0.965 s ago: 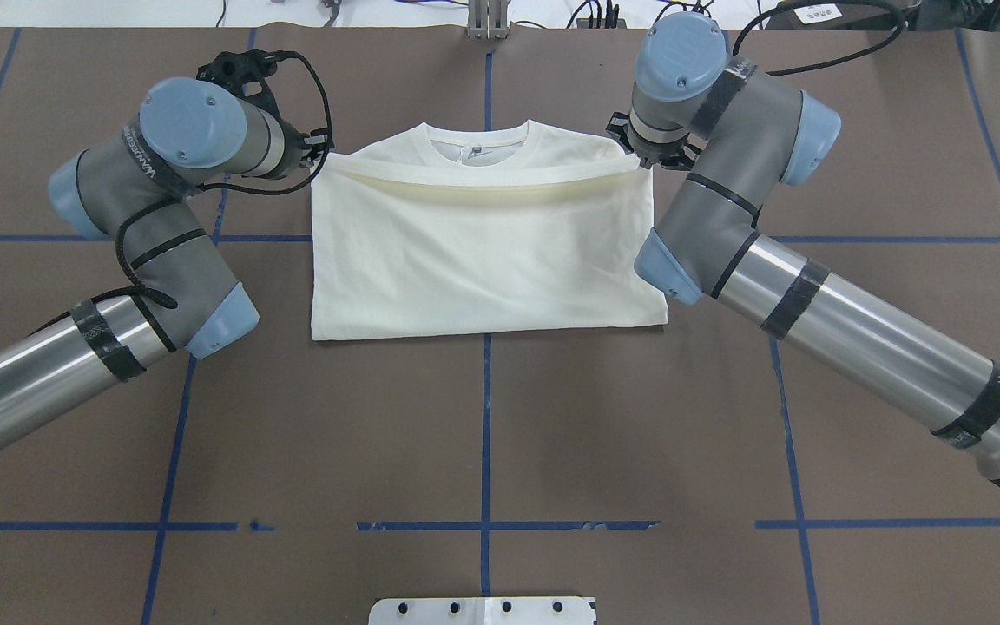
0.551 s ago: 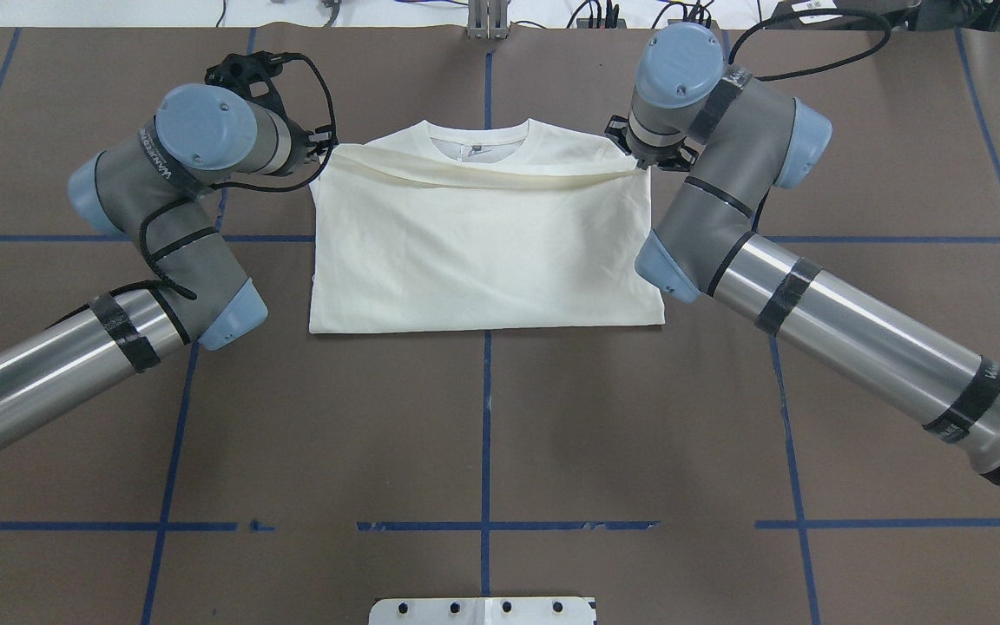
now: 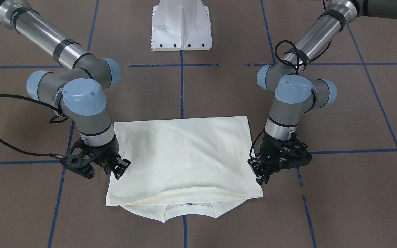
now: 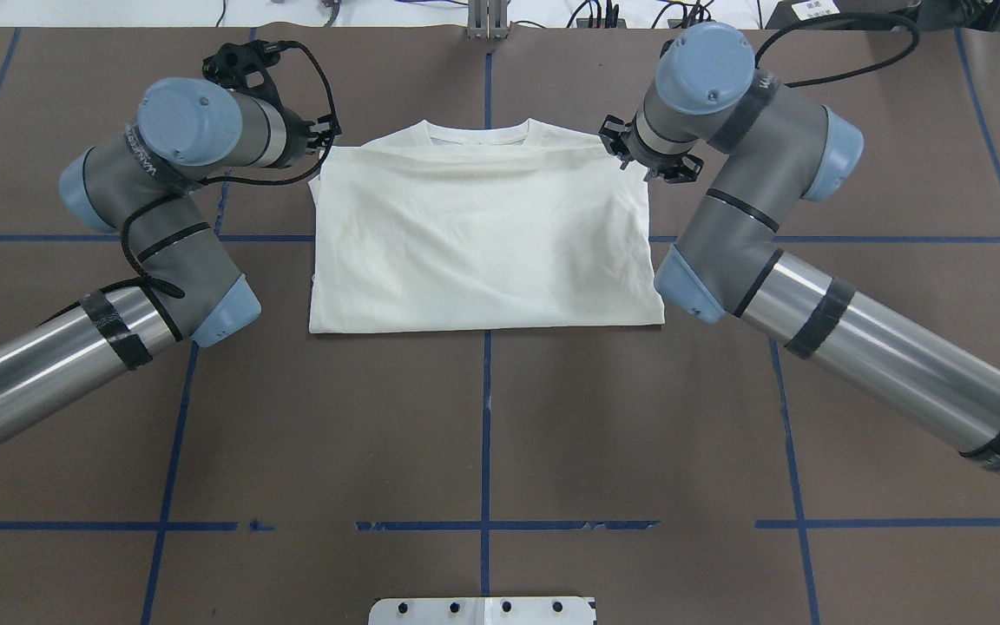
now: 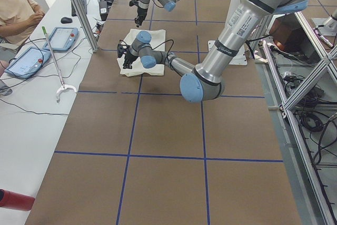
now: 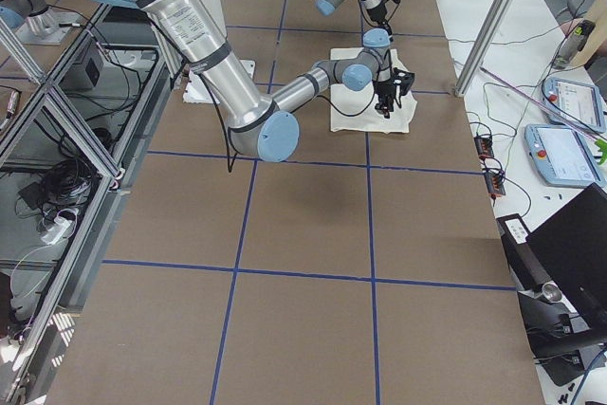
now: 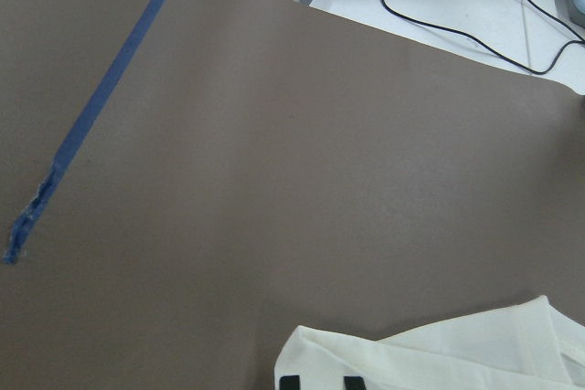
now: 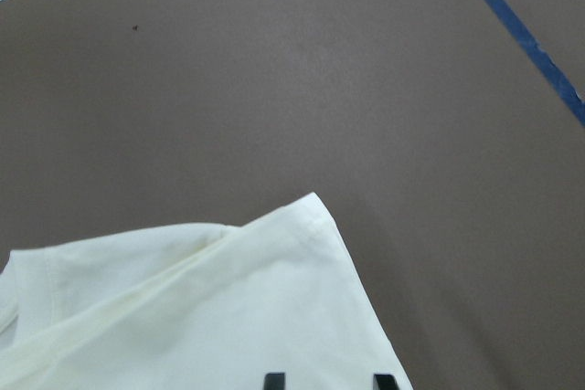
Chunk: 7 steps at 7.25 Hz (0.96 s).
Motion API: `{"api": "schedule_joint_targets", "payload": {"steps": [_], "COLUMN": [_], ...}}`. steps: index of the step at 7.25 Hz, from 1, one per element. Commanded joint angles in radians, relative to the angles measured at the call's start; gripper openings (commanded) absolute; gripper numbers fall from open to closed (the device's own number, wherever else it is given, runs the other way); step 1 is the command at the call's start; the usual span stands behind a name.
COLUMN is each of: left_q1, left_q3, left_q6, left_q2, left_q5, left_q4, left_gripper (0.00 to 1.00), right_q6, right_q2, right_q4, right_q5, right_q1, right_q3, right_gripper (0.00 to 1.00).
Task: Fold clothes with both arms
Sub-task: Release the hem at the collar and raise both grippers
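The cream shirt (image 4: 483,243) lies folded in half on the brown table, plain side up. Its folded-over edge rests just short of the collar (image 4: 476,134). My left gripper (image 4: 319,139) hovers at the shirt's far left corner. It is open, and its two black tips (image 7: 322,381) stand apart over the cloth corner (image 7: 439,353). My right gripper (image 4: 639,156) sits at the far right corner, also open, with its tips (image 8: 329,381) spread above the cloth (image 8: 201,308). In the front-facing view both grippers (image 3: 264,177) (image 3: 118,170) stand off the shirt (image 3: 181,155) at its side edges.
Blue tape lines (image 4: 485,434) cross the brown table. The white pedestal base (image 4: 483,610) stands at the near edge. A white side table past the shirt holds tablets (image 5: 26,61) and a grabber stick (image 5: 55,67), with a person (image 5: 16,9) seated there.
The edge that hung taut between both grippers has dropped flat near the collar. Both grippers have let go of it, and the right arm's wrist has moved outward.
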Motion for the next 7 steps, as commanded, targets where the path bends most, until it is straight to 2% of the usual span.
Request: {"api": "schedule_joint_targets", "payload": {"steps": [1,2,3,7], "left_q1": [-0.003,-0.003,-0.003,-0.005], "left_q3": [-0.013,-0.048,-0.062,-0.065], "left_q6": [-0.004,-0.002,0.004,0.004], "left_q2": [0.009,0.012,0.035,0.046], "left_q5": [-0.052,-0.066,-0.12,-0.126], "left_q4": [-0.007,-0.008,-0.008,-0.008], "left_gripper": [0.32,0.32,0.32,0.33], "right_q6": [0.205,0.224,0.226,0.231], "right_q2": [-0.187,-0.22,-0.224,-0.241], "right_q4": [-0.002,-0.002,-0.002,-0.002], "right_q5": [0.025,0.025,0.024,-0.005], "right_q1": [-0.083,-0.103,-0.102,-0.125], "right_q3": [0.26,0.302,0.316,0.311], "right_gripper": [0.72,0.72,0.72,0.71]}}
